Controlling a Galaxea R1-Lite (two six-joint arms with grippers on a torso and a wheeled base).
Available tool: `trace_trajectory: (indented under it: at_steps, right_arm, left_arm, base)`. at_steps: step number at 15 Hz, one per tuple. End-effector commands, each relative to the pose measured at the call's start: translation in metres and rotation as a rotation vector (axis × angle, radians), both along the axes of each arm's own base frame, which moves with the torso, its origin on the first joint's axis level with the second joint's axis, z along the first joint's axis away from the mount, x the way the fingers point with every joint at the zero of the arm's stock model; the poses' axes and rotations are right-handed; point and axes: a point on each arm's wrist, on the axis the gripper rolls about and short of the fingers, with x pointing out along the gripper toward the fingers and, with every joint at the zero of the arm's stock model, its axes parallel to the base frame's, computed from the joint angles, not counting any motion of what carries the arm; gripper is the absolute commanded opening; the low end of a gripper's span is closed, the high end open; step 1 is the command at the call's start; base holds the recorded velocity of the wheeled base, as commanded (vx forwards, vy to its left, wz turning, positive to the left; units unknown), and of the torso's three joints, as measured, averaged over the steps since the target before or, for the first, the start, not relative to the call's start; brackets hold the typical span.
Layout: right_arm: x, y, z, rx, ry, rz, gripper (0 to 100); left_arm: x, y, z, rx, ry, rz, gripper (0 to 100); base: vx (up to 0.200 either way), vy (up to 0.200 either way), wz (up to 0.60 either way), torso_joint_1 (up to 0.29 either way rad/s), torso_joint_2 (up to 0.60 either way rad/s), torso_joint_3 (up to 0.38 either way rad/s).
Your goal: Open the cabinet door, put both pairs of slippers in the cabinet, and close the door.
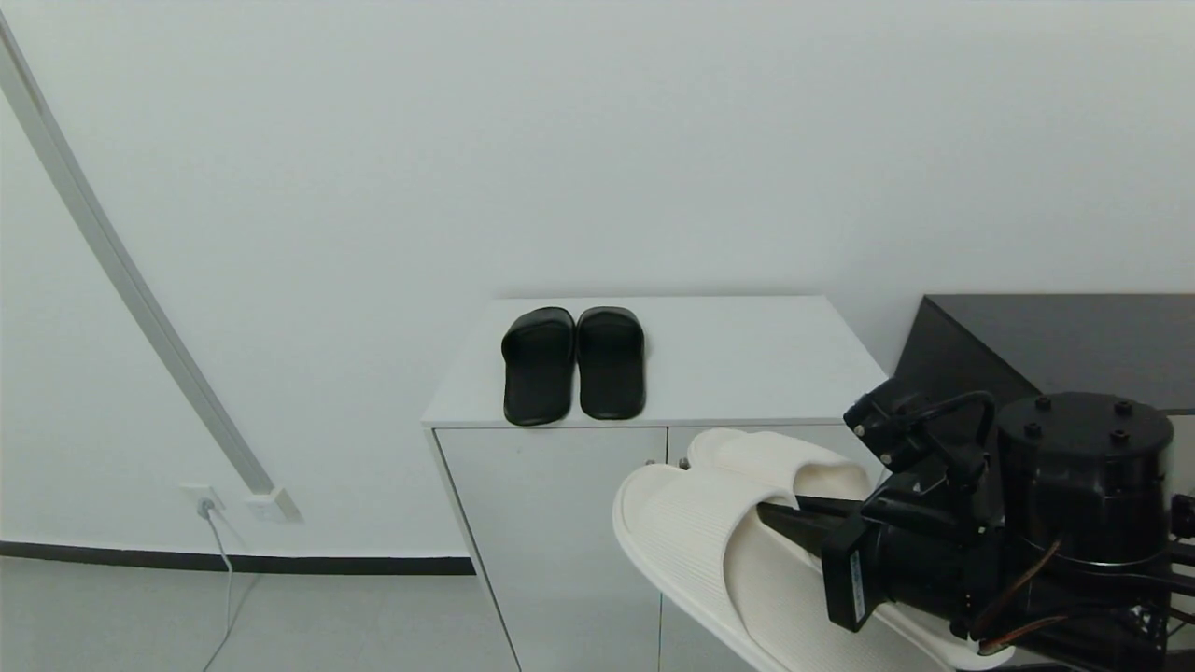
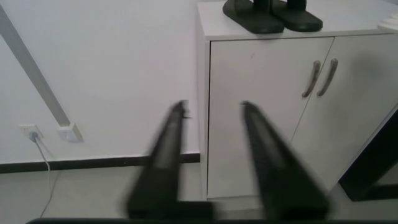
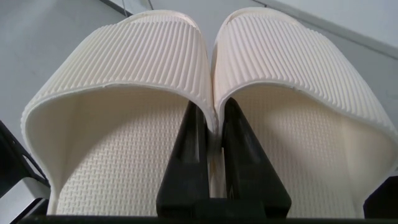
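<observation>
White cabinet [image 1: 551, 523] shut; black slippers [image 1: 574, 364] atop, cream slippers [image 1: 709, 537] outside.

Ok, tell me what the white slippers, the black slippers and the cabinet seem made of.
White slippers: likely soft foam or rubber, matte; ribbed straps, pebbled footbeds.
Black slippers: probably moulded rubber or plastic, smooth with a slight sheen.
Cabinet: seemingly laminated board, flat matte white; its handles look like brushed metal.

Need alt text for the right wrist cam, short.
The right gripper is shut on the pair of cream slippers, its black fingers pinching their touching inner edges, one finger inside each slipper. Their ribbed straps arch side by side over the footbeds.
</observation>
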Motion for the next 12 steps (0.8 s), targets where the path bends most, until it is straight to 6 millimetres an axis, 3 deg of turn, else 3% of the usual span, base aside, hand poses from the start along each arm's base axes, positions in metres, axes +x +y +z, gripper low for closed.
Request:
trace_trajectory:
  at_steps: [1, 12]
  right_arm:
    - [0.0002, 0.0007, -0.0010, -0.004, 0.002, 0.001, 0]
    - [-0.0014, -0.0009, -0.0050, -0.014, 0.011, 0.003, 0]
  left_arm:
    - [0.0001, 0.0000, 0.0000, -0.002, 0.002, -0.002, 100]
    - [0.0000, 0.0000, 0.0004, -0.006, 0.000, -0.001, 100]
  base:
    - [0.000, 0.000, 0.00, -0.183, 0.41, 0.227]
    - [0.000, 0.000, 0.00, -0.218, 0.52, 0.306]
